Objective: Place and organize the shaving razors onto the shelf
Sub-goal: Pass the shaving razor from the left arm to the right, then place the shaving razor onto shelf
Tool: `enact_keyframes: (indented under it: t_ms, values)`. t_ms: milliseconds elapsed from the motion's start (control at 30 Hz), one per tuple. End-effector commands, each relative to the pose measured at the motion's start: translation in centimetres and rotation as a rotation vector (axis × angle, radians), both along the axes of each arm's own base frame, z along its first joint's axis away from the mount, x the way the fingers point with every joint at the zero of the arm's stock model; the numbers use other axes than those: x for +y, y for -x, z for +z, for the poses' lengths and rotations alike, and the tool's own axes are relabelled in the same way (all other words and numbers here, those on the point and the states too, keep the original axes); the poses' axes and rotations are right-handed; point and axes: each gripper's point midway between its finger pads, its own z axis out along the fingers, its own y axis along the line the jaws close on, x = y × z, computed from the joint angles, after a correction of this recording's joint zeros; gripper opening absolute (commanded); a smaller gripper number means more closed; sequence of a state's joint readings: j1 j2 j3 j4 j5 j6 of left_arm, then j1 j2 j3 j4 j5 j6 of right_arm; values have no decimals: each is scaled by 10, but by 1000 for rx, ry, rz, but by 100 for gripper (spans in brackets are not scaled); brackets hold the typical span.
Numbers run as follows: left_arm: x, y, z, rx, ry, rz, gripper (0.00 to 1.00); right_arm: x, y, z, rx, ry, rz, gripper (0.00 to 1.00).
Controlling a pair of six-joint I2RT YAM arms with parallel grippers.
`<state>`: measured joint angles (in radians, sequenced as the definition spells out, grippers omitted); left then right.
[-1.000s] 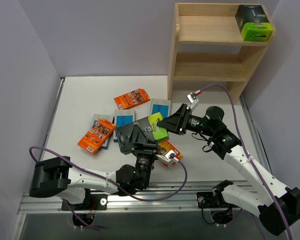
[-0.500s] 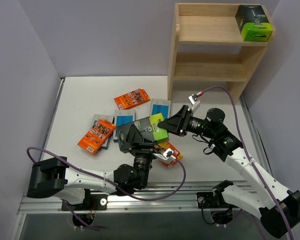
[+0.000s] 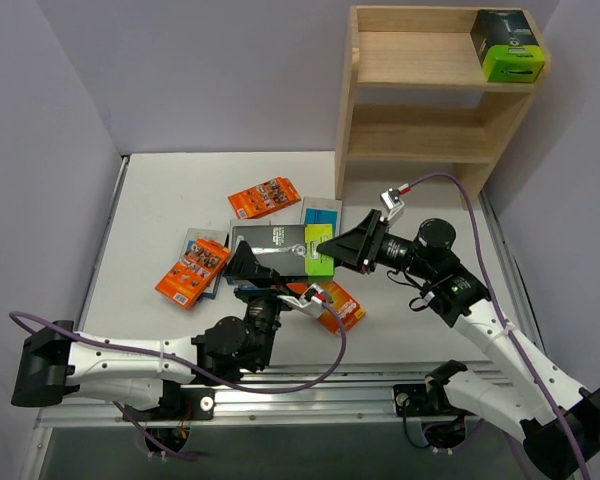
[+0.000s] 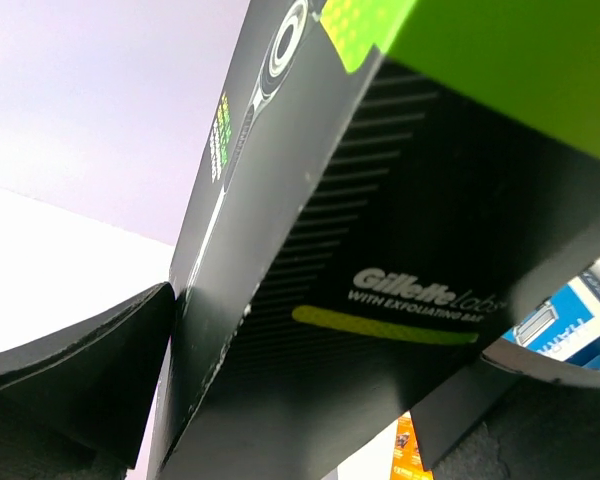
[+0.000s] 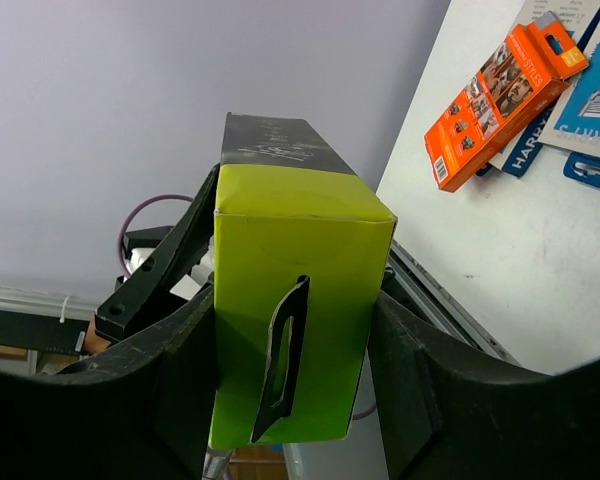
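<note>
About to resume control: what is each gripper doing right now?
Left gripper: open around the black end of the Gillette box.
Right gripper: shut on the box's lime-green end.

Black box (image 3: 278, 241) now lying flatter and further left than before, lifted off the orange pack (image 3: 332, 303), with left gripper (image 3: 242, 262) shifted slightly left.

Between my two claws hangs a long black cardboard razor box with a lime-green end (image 3: 280, 241), lying level, green end inside my right claw (image 3: 330, 246). Beyond that claw stands the light wooden two-tier shelf (image 3: 420, 95), a matching black-and-green box (image 3: 507, 44) on its top tier. Flat orange packs (image 3: 264, 197) and light-blue cards (image 3: 320, 213) lie on the counter beneath.
</note>
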<state>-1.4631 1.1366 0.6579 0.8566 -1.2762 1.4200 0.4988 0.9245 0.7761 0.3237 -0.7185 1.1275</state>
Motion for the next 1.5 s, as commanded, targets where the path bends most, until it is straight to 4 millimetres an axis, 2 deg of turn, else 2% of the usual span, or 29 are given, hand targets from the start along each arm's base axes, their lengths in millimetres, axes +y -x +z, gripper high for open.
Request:
enact_keyframes:
  t_ms: [0, 200, 433, 667, 1067, 1233, 1467]
  values:
    - [26, -1, 28, 18, 336, 26, 94, -9, -3, 20, -128, -7, -43, 0]
    - [28, -1, 28, 25, 346, 20, 94, -7, 3, 15, -139, 14, -4, 0]
    - [42, -3, 34, 14, 423, 10, 94, -7, 16, 8, -168, 22, 54, 0]
    - [53, -7, 39, 51, 551, -33, 94, -6, 29, 10, -167, -39, 102, 0]
    - [55, -24, 30, 74, 557, 7, 94, -6, 41, 18, -194, -94, 129, 0]
    - [61, -31, 26, 70, 553, 43, 94, -14, 21, 3, -145, -45, 5, 0]
    - [58, -35, 18, 50, 439, 91, 94, -33, -5, -11, -79, -57, -142, 0]
